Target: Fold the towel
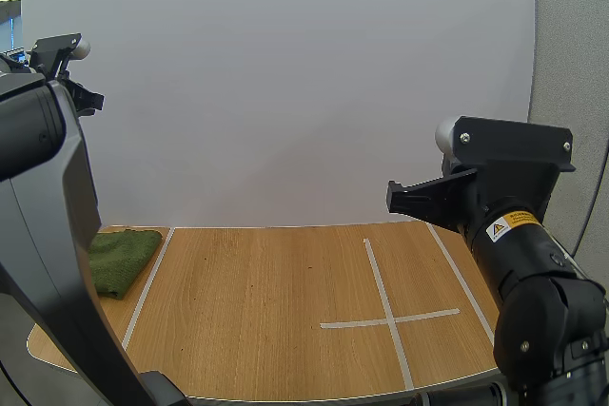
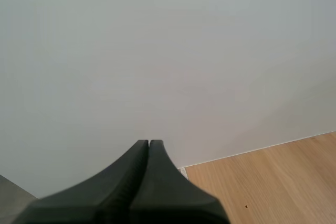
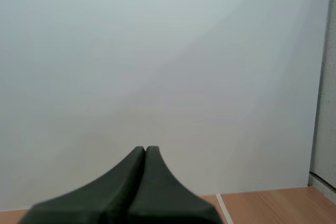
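Note:
A green towel (image 1: 122, 259) lies folded at the far left of the wooden table (image 1: 276, 311), partly hidden behind my left arm. My left gripper (image 2: 149, 142) is shut on nothing, its fingers lying together as one dark wedge, raised above the table and pointing at the white back wall. My right gripper (image 3: 145, 149) is likewise shut on nothing, held high and facing the same wall. Both arms stand well above the table, away from the towel.
White tape lines (image 1: 388, 316) mark a cross and borders on the tabletop. A white wall (image 1: 285, 92) closes the back edge. A grey panel (image 1: 571, 64) stands at the right side.

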{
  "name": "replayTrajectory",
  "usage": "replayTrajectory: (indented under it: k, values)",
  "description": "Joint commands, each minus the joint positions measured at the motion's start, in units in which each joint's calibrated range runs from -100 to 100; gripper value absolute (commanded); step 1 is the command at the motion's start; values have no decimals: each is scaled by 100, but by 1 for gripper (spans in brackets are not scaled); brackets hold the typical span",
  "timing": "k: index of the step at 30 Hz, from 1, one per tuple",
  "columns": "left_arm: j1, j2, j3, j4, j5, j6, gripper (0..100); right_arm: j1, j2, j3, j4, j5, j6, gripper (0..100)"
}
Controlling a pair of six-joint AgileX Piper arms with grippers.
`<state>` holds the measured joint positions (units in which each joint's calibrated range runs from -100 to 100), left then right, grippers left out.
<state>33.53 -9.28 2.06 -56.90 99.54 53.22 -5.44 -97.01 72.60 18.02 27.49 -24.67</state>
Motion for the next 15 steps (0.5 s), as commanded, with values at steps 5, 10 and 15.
replayTrajectory:
  k: [5, 10, 15]
  values:
    - [5, -51, 21, 19, 46, -191, 0, 283, -96, 9, 32, -50, -25, 0]
    - [5, -51, 21, 47, 46, -390, 0, 507, -96, 9, 32, -50, -25, 0]
    - [5, -194, 172, 269, 46, -534, 0, 525, -96, 9, 42, -50, -25, 0]
